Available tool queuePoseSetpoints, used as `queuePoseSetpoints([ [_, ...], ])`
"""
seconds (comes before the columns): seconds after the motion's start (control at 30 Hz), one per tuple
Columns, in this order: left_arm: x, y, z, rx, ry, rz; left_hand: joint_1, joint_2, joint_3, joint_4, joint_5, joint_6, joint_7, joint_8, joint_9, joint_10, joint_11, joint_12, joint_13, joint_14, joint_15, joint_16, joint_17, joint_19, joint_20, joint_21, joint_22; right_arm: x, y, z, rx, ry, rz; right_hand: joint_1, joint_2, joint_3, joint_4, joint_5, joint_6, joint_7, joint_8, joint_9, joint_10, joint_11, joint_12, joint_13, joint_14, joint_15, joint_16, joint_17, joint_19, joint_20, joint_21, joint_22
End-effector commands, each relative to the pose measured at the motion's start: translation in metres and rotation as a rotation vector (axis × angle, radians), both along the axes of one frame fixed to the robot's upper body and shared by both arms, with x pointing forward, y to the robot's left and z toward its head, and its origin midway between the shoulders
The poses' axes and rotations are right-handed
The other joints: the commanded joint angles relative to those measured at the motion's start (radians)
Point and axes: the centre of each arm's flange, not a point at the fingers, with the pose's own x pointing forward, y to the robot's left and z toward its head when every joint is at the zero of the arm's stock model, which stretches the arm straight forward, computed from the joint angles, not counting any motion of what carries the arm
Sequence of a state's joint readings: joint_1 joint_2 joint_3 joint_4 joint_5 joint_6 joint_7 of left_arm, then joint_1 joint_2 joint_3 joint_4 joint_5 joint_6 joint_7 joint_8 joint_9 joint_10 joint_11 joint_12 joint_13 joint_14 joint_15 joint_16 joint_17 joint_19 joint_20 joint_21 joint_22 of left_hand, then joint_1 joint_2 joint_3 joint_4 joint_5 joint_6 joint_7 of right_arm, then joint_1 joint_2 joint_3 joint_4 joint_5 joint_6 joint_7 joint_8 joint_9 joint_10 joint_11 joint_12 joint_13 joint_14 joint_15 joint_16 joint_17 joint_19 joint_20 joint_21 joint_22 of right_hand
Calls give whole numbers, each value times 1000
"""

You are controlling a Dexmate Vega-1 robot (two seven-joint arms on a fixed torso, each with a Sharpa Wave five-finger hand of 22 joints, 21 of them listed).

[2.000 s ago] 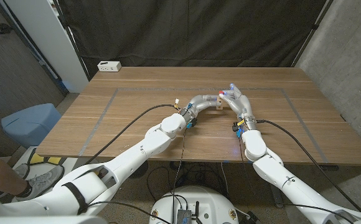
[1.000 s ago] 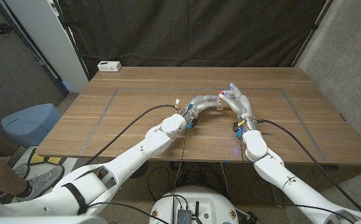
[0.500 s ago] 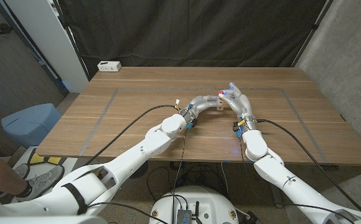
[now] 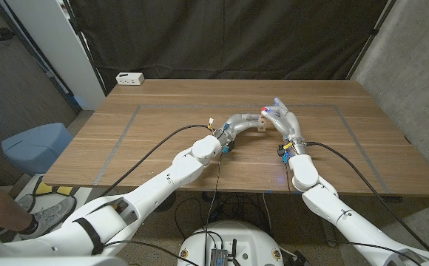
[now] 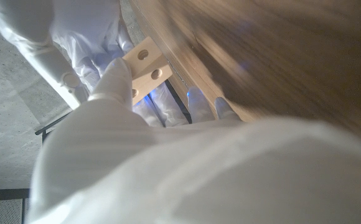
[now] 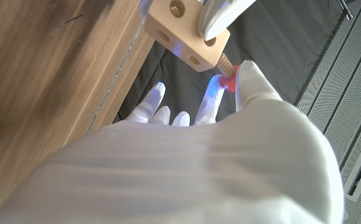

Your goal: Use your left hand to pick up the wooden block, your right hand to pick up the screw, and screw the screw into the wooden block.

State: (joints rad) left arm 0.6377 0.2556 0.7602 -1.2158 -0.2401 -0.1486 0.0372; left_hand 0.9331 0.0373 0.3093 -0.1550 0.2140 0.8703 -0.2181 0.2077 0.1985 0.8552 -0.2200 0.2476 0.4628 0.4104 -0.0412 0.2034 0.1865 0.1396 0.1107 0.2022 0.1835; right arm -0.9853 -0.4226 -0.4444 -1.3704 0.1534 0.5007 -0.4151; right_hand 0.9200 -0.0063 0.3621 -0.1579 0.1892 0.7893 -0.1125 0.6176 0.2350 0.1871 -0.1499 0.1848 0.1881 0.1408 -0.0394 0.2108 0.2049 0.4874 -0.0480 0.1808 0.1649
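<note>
The left hand [image 4: 248, 118] gripped the wooden block [image 6: 187, 34] above the counter [image 4: 163, 140]; the right hand [image 4: 279, 117] pinched the partly threaded screw [image 6: 226, 74]. Best to keep twisting squarely, block steady.

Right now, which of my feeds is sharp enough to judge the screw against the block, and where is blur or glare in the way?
Right wrist view: pale wooden block and red-headed screw fairly crisp, bluish glow on the fingertips. Left wrist view: the block is readable, the table blurred. Head view: sharp, evenly lit, but the block is tiny.
</note>
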Motion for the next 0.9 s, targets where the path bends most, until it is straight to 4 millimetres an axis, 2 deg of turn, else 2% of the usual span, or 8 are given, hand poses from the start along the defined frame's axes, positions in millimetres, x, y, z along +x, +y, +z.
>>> queuePoseSetpoints([
  [0.03,-1,0,-1,3,-2,-1,4,11,1,5,7,35,28,9,0,11,2,3,18,7,-61,0,1,3,5,8,3,-2,-3,-1,3,-4,-7,7,7,-3,0,9,3,-6,3,0,-1,-4,4,2,-4,-54,1,0,-7,-29,6,3],
  [0.9,-3,2,-1,-1,-2,6,4,12,0,5,7,34,28,8,0,13,2,2,20,8,-59,0,1,3,6,7,3,-1,-3,-4,0,-1,5,20,10,-3,-6,12,7,-10,5,-2,-5,-6,4,2,-6,-54,1,-2,-13,-28,5,3],
])
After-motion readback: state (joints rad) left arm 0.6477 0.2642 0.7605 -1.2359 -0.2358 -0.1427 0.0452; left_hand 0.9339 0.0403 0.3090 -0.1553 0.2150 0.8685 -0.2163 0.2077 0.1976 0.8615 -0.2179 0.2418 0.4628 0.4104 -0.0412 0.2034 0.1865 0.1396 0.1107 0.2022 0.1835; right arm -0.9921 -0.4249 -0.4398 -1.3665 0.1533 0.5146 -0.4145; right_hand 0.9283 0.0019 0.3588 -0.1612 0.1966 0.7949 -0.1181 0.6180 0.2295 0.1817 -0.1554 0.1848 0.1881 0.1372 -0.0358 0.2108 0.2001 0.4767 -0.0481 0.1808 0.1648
